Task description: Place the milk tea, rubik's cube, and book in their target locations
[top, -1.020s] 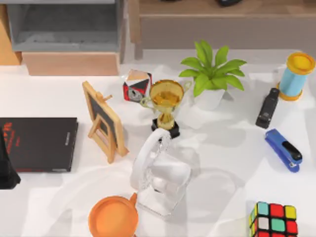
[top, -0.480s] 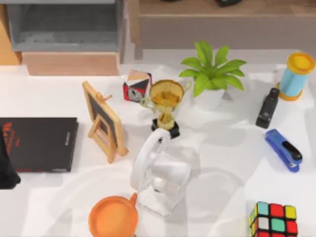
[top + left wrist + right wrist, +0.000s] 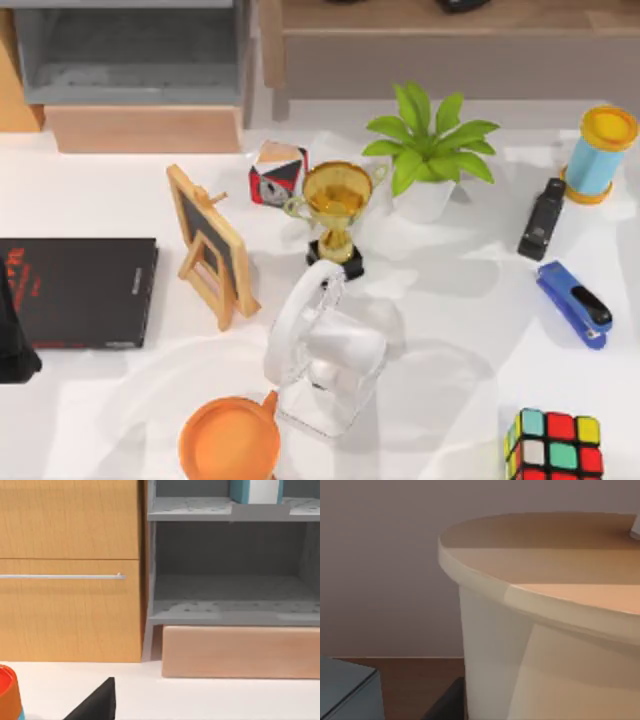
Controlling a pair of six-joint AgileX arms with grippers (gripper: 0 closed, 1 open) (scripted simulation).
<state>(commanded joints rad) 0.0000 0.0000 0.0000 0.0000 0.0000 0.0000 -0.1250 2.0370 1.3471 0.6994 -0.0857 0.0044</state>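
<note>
Right gripper (image 3: 449, 701) hard against milk tea (image 3: 530, 630); opening unreadable, hold unconfirmed. Left gripper (image 3: 96, 706) parked well left of trophy (image 3: 337, 205), facing shelf (image 3: 230, 610); opening unreadable too. Rubik's cube (image 3: 553, 445) well right of trophy, nearer table front, cut by frame edge.

Risks:
- cup slip or tip if grip shallow
- white headphones (image 3: 320, 335) just in front of trophy, easel (image 3: 212, 245) close by: careless swing, either toppled

Hard to make out:
- orange disc (image 3: 230, 440) front-left of trophy, possibly cup top
- book (image 3: 255, 490) likely flat black item with red markings at left of table
</note>
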